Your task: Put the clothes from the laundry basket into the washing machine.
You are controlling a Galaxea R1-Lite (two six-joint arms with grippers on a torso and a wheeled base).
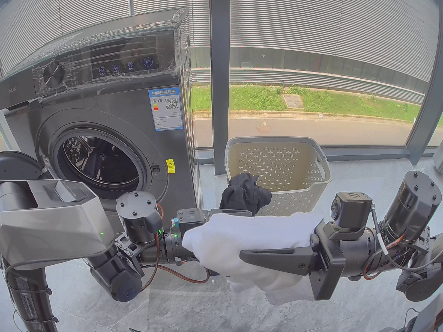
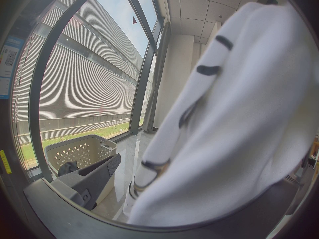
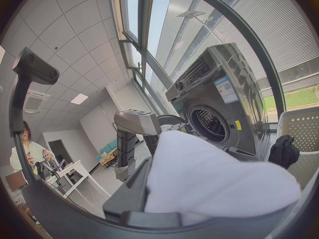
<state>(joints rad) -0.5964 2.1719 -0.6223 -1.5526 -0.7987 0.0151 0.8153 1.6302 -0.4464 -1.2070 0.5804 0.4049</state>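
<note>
A white garment (image 1: 277,231) hangs in the air in front of me, low between the washing machine (image 1: 115,116) and the beige laundry basket (image 1: 281,167). My right gripper (image 1: 251,247) is shut on it, with one dark finger (image 1: 277,257) lying across its front. My left gripper (image 1: 226,234) meets it from the other side and is open: one finger (image 2: 99,173) stands apart from the cloth (image 2: 239,133), which covers the other. A black garment (image 1: 244,192) drapes over the basket's front rim. The machine's door is swung open and the drum (image 1: 101,162) looks dark.
A grey window pillar (image 1: 220,70) rises between the machine and the basket, and a glass wall runs behind both. The open round door (image 1: 18,164) juts out at the machine's left. Pale tiled floor (image 1: 184,305) stretches below the arms.
</note>
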